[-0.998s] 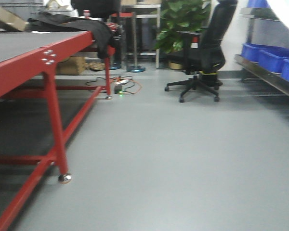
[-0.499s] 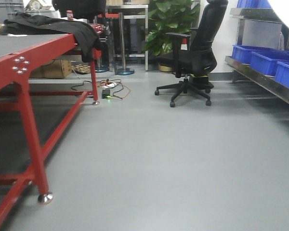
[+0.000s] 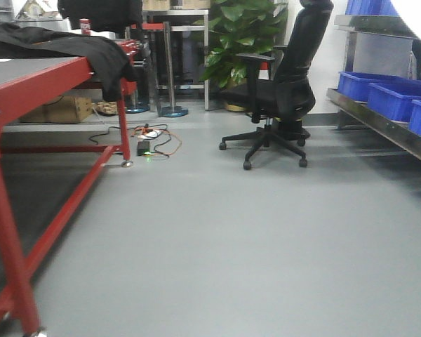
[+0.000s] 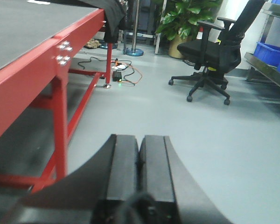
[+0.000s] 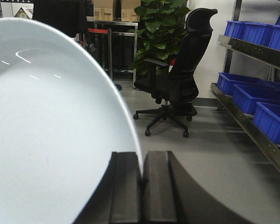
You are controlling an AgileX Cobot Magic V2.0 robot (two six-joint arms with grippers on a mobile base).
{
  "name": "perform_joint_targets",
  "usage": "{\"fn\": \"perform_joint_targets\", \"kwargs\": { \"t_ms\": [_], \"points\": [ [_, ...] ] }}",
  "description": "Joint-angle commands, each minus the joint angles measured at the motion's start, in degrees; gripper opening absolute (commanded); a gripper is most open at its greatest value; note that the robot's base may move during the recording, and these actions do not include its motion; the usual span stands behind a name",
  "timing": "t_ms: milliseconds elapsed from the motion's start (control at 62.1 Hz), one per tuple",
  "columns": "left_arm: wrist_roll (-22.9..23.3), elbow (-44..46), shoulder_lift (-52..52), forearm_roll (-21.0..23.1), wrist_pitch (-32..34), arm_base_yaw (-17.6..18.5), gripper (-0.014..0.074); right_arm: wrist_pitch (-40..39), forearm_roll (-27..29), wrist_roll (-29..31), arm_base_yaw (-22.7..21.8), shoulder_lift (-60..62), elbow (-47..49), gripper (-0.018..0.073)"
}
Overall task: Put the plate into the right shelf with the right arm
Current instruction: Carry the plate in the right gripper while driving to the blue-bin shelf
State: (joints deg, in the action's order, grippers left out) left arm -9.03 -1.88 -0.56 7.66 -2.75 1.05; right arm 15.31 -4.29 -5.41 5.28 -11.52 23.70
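White glossy round plate (image 5: 51,130) is clamped at its rim by the black right gripper (image 5: 142,161); the black left gripper (image 4: 139,140) is pressed shut, empty. Red-framed table (image 3: 42,84) is shifted left in the front view. The stainless-steel right shelf (image 3: 386,128) with blue bins (image 3: 389,98) is brought closer but not yet reached.

Setting: a workshop or lab floor, not a home. Evidence:
- Left of my left hand (image 4: 139,140): a long red steel-framed table (image 4: 37,77) with bolted joints and a dark mat top.
- Right of my right hand (image 5: 142,158): a stainless rack (image 5: 252,47) carrying rows of blue plastic bins (image 5: 249,95).
- Ahead of both hands: bare grey floor (image 3: 231,239), a black office chair (image 3: 284,84), a potted plant (image 3: 238,35), stacked cardboard boxes (image 5: 105,7), loose cables (image 3: 158,137) beside a lit device on the floor, and barrier posts (image 3: 170,67)
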Motion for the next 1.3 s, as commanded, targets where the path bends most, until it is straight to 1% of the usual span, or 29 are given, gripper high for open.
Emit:
{"fn": "perform_joint_targets", "kwargs": {
  "t_ms": [0,1288],
  "points": [
    [0.4,-0.59,-0.59,0.47,5.16,0.11,-0.0128,-5.86,-0.47,0.38,-0.44,-0.73,1.69,0.005],
    [0.4,-0.59,-0.59,0.47,5.16,0.11,-0.0128,-5.86,-0.47,0.38,-0.44,-0.73,1.69,0.005]
  ]
}}
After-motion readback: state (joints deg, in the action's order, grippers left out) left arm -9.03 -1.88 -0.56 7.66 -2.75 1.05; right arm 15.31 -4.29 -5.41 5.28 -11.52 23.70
